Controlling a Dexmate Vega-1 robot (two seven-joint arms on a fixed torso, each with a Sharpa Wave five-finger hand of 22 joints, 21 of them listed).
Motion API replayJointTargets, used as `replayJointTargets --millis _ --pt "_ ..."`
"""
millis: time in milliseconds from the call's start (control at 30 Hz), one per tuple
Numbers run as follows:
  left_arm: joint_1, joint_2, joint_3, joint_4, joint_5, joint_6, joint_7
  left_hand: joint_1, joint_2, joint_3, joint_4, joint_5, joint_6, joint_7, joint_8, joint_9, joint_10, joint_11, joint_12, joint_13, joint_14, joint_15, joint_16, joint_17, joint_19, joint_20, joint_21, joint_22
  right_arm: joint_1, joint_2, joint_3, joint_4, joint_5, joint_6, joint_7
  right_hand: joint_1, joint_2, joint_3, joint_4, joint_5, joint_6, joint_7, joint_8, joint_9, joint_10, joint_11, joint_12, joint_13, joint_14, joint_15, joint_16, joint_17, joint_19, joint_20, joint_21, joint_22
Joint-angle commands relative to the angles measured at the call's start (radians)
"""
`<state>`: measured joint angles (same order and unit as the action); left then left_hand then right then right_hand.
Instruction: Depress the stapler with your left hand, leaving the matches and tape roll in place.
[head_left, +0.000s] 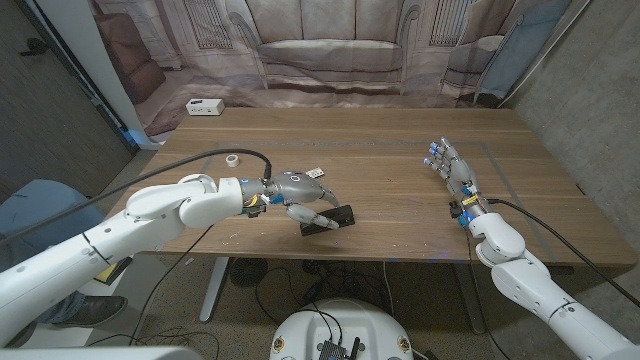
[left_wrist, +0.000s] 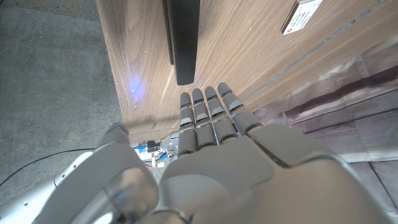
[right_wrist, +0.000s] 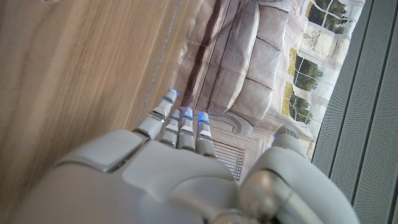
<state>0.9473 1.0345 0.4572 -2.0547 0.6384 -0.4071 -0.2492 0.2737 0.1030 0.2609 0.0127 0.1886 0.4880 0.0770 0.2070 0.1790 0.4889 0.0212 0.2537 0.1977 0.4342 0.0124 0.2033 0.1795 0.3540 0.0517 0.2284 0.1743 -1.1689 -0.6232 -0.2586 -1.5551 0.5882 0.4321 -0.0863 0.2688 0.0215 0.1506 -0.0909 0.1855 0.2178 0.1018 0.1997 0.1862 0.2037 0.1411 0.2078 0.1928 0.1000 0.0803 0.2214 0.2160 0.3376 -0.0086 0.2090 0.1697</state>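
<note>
A black stapler (head_left: 329, 220) lies near the table's front edge, a little left of the middle. My left hand (head_left: 300, 194) hovers just left of it, fingers (left_wrist: 210, 111) held straight and together and reaching toward its near end (left_wrist: 184, 37); it holds nothing. In the left wrist view the fingertips stop just short of the stapler. A small matchbox (head_left: 315, 173) (left_wrist: 303, 12) lies just behind the hand. The tape roll (head_left: 232, 159) sits farther back left. My right hand (head_left: 449, 165) (right_wrist: 180, 155) hovers over the table's right side, fingers stretched out and holding nothing.
A white box (head_left: 203, 107) sits at the table's back left corner. A printed backdrop of a sofa hangs behind the wooden table (head_left: 400, 150). A blue chair (head_left: 40, 205) stands off the table's left side.
</note>
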Motion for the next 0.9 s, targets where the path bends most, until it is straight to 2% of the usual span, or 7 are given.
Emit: replayJointTargets --millis 33,567,900 --pt "-0.038 -0.024 0.041 0.041 0.011 -0.017 -0.022 0.003 0.009 0.009 0.002 -0.002 0.012 0.004 -0.001 0.004 0.009 0.0 -0.004 0.003 0.011 0.003 -0.003 0.001 0.011 -0.004 -0.004 0.005 -0.007 -0.004 0.001 -0.006 0.003 -0.01 -0.002 -0.001 0.012 0.003 -0.005 0.004 0.008 -0.002 -0.002 0.003 0.008 0.004 -0.002 0.005 0.005 -0.002 -0.005 0.002 0.007 -0.003 -0.005 0.003" --pt "-0.035 -0.027 0.052 0.023 0.047 0.009 -0.012 -0.009 -0.006 0.0 0.003 -0.003 0.015 -0.001 -0.003 0.004 0.009 -0.004 -0.009 0.003 0.008 -0.003 -0.006 0.001 0.009 -0.001 -0.008 0.005 -0.011 0.003 0.005 0.013 0.003 0.018 0.006 -0.001 0.012 0.002 -0.006 0.004 0.008 -0.002 -0.002 0.003 0.007 0.006 -0.003 0.005 0.004 -0.002 -0.006 0.002 0.006 -0.003 -0.006 0.003" --pt "-0.036 -0.032 0.064 0.018 0.084 0.017 -0.002 -0.047 -0.005 -0.014 0.024 -0.001 0.005 -0.008 -0.011 0.004 -0.01 -0.017 -0.022 0.004 -0.021 -0.004 -0.016 0.004 -0.011 -0.008 -0.018 0.008 -0.029 0.006 0.014 0.009 0.014 0.027 0.003 0.0 0.013 0.002 -0.008 0.004 0.009 -0.002 -0.002 0.003 0.008 0.005 -0.002 0.005 0.003 -0.003 -0.007 0.002 0.006 -0.002 -0.007 0.003"
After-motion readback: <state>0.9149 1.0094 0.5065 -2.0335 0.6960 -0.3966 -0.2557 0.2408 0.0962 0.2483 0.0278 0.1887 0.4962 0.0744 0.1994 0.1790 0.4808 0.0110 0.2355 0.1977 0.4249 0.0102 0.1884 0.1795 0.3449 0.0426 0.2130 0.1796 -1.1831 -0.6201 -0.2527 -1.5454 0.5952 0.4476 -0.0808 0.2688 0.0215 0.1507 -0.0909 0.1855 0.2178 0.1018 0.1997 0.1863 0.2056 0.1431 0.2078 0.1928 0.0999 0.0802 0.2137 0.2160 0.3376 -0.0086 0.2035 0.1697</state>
